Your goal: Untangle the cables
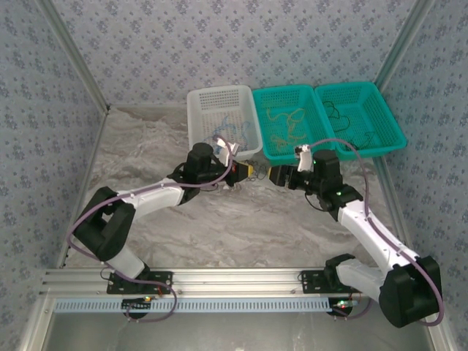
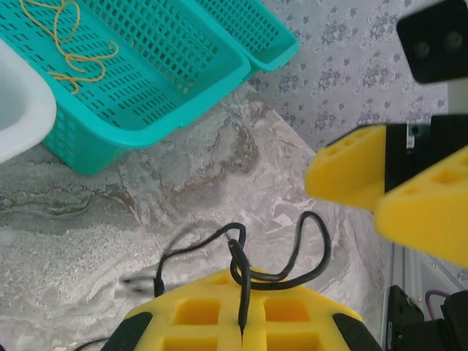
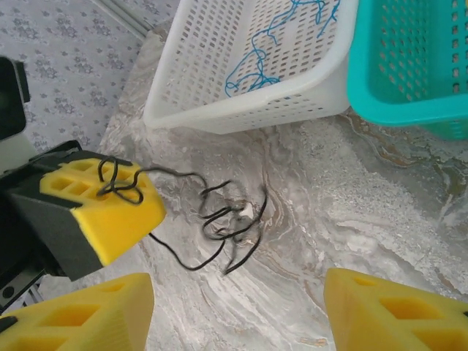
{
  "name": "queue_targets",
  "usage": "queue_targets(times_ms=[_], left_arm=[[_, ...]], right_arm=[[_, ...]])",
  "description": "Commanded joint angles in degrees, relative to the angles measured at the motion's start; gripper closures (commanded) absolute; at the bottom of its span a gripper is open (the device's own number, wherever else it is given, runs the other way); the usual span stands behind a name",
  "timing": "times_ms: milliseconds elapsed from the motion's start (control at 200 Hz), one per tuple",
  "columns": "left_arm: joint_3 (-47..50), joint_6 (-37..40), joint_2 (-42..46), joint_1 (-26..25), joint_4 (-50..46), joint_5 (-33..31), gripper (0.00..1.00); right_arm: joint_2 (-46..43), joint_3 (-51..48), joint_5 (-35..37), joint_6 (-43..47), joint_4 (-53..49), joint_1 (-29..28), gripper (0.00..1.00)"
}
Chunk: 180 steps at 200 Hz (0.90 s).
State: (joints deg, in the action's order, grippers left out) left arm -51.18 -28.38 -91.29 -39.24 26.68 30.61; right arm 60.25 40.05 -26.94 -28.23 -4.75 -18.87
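The black cable (image 3: 223, 219) hangs in a loose bunch low over the marbled table (image 3: 351, 205); I cannot tell whether it touches. One strand runs off toward 9 o'clock in the right wrist view and is looped over the left gripper (image 2: 241, 307), whose yellow pads are pressed together on it. At 6 o'clock of the bunch the right gripper (image 3: 234, 292) has its jaws wide apart and grips nothing.

In the top view three baskets stand side by side at 12 o'clock. The white basket (image 1: 219, 89) holds a blue cable (image 3: 252, 58), the middle teal basket (image 1: 281, 90) a yellow cable (image 2: 73, 58), and the right teal basket (image 1: 351, 86) a dark cable (image 1: 340, 117). Bare table spreads toward 6 o'clock between the arms, and patterned walls (image 1: 44, 110) close in at 9 and 3 o'clock.
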Motion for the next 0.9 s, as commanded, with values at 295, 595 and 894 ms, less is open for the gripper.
queue_targets(times_ms=[295,595,894], left_arm=[[-3.2,-4.0,-1.4,0.5,0.4,3.6,1.00],[-3.6,-4.7,-2.3,0.5,0.5,3.9,1.00],[-2.2,-5.8,-0.1,0.8,-0.9,-3.2,1.00]], right_arm=[[5.9,-1.6,2.5,-12.6,8.6,-1.9,0.38],[11.7,0.2,4.1,-18.3,10.4,-5.3,0.40],[9.0,0.0,13.0,-14.1,3.8,-6.4,0.95]])
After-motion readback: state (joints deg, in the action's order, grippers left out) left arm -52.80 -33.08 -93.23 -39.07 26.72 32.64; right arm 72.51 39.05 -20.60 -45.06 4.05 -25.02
